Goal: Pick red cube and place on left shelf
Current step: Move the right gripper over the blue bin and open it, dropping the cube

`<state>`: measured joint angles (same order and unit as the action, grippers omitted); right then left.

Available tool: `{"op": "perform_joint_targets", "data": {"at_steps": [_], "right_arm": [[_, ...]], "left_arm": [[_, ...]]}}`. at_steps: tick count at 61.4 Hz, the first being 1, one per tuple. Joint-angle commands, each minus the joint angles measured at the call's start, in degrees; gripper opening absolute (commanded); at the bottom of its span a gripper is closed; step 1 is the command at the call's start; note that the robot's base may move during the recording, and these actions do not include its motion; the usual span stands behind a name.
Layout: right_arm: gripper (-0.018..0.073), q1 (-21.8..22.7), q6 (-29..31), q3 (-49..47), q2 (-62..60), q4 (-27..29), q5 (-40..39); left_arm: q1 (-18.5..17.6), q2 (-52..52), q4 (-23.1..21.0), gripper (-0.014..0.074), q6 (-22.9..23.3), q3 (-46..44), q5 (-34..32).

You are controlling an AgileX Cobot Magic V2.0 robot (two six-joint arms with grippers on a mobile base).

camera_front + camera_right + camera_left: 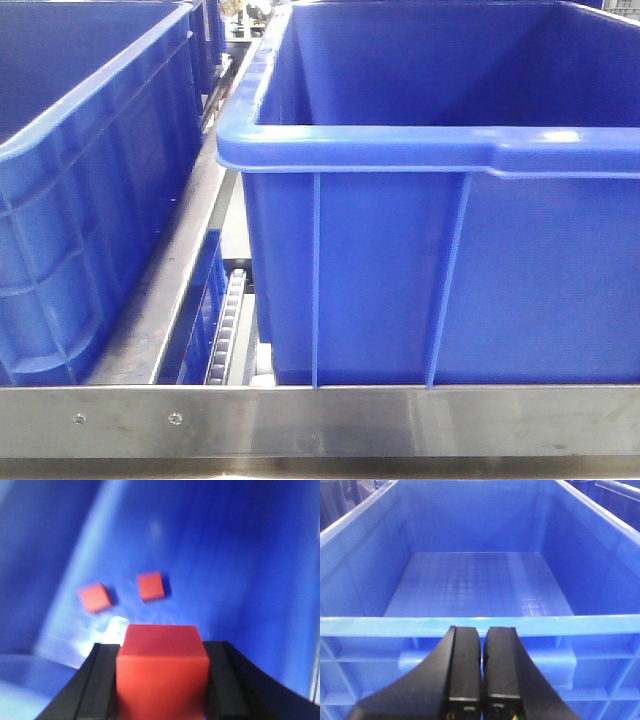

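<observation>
My right gripper (162, 652) is shut on a red cube (162, 672), clamped between its two black fingers inside a blue crate. Two more red cubes (95, 597) (151, 586) lie on that crate's floor farther off. My left gripper (483, 632) is shut with nothing in it, its pads together just in front of the near rim of an empty blue crate (480, 625). The left shelf (320, 420) shows in the front view as a steel front rail with screws, bearing two ribbed blue crates (450, 250) (80, 180). Neither gripper appears in the front view.
Roller tracks (225, 330) run between the two crates on the shelf. A steel divider (170, 290) slopes back beside the left crate. The crate walls stand tall on every side of the right gripper.
</observation>
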<state>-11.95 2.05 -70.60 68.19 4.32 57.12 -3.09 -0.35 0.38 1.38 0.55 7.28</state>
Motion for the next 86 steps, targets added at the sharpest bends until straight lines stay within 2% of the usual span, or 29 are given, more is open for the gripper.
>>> {"op": "perform_joint_targets", "data": {"at_steps": [1,26,71,78,86], "right_arm": [[0.0185,0.0,0.9,-3.0,4.4,-1.4,-2.2],[0.0185,0.0,1.9,-3.0,19.2,-4.3,-3.0],[0.0188,0.0,1.9,-3.0,28.7,-4.3,-3.5],[0.0231,0.0,1.9,-3.0,29.5,-4.3,-2.6],[0.0355,0.0,1.9,-3.0,29.7,-4.3,-1.9]], "left_arm": [[-0.2,-0.8,-0.4,0.0102,0.0,1.3,-5.0],[-0.2,-0.8,-0.4,0.0102,0.0,1.3,-5.0],[-0.2,-0.8,-0.4,0.0102,0.0,1.3,-5.0],[-0.2,-0.8,-0.4,0.0102,0.0,1.3,-5.0],[-0.2,-0.8,-0.4,0.0102,0.0,1.3,-5.0]]}}
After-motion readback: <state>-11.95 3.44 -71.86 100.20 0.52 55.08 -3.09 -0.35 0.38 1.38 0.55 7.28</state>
